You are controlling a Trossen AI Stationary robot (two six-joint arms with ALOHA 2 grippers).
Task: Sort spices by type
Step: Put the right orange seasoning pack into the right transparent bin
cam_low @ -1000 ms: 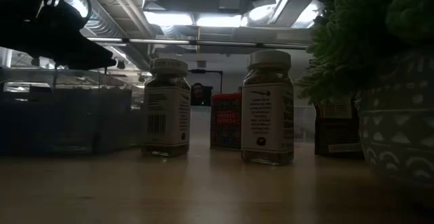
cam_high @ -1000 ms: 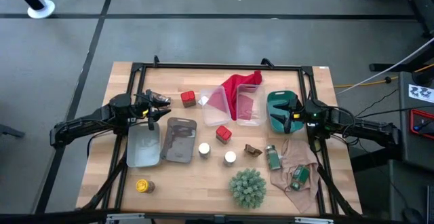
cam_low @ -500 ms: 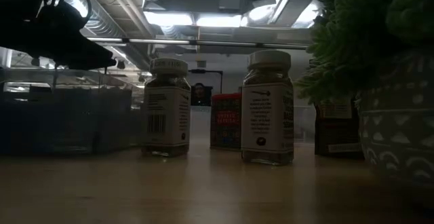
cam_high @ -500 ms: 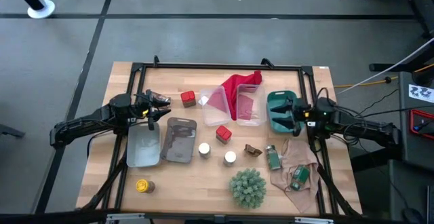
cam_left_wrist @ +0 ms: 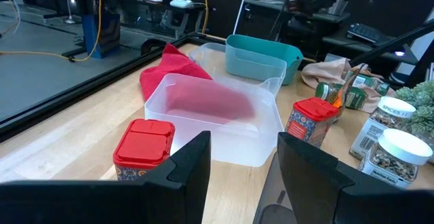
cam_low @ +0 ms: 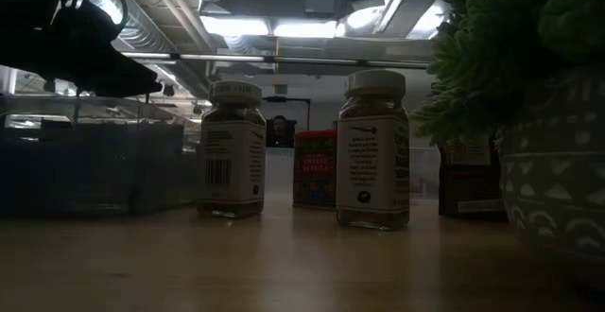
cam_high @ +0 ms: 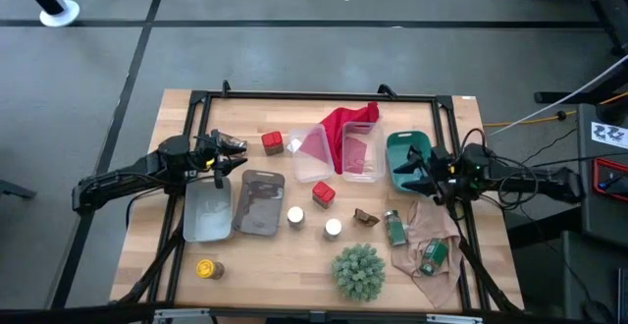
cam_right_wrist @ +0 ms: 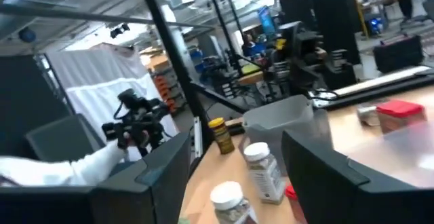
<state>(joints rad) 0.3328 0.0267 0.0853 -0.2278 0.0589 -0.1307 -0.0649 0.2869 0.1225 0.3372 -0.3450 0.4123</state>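
Flanking two clear bins [cam_high: 337,153], red cloth [cam_high: 345,120], teal bin [cam_high: 404,157], spiky plant [cam_high: 358,271]

From above I note open wood along the table's [cam_high: 147,236] left and near edges, broken by the yellow-capped jar [cam_high: 205,268]. The centre is crowded: two grey trays [cam_high: 235,206], two clear bins [cam_high: 334,152], two white-topped jars [cam_high: 314,221] and a red tin [cam_high: 324,192] stand close together. The spiky plant [cam_high: 358,270] blocks the near-right approach. A narrow lane remains between the trays and the jars.
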